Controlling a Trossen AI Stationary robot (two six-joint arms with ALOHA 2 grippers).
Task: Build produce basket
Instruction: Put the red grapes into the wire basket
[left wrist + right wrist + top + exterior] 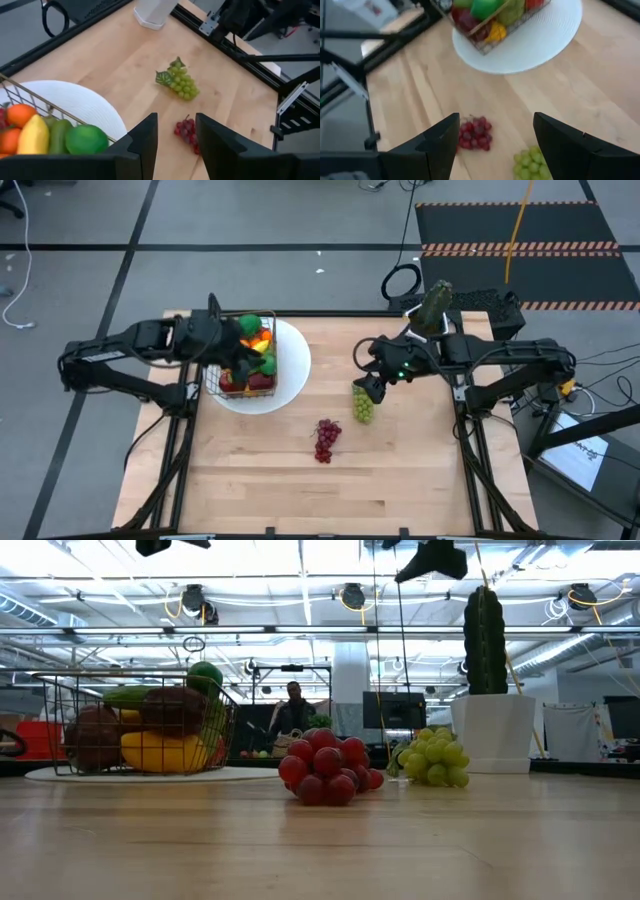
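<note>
The wire basket [247,358] stands on a round white plate [292,376] at the table's far left. It holds produce: an orange [20,114], a yellow piece [34,135], a lime [86,140] and red fruit. My left gripper [176,144] hovers partly open above the basket's right side, with nothing between its fingers. Red grapes [326,438] lie on the wood mid-table, and green grapes [362,406] lie to their right. My right gripper [369,389] hangs open well above the green grapes [530,162], apart from them.
A green cactus [485,638] in a white pot [495,732] stands at the table's far right corner, behind my right arm. Bare wood stretches along the near half of the table [330,495]. A person [292,712] stands in the room beyond.
</note>
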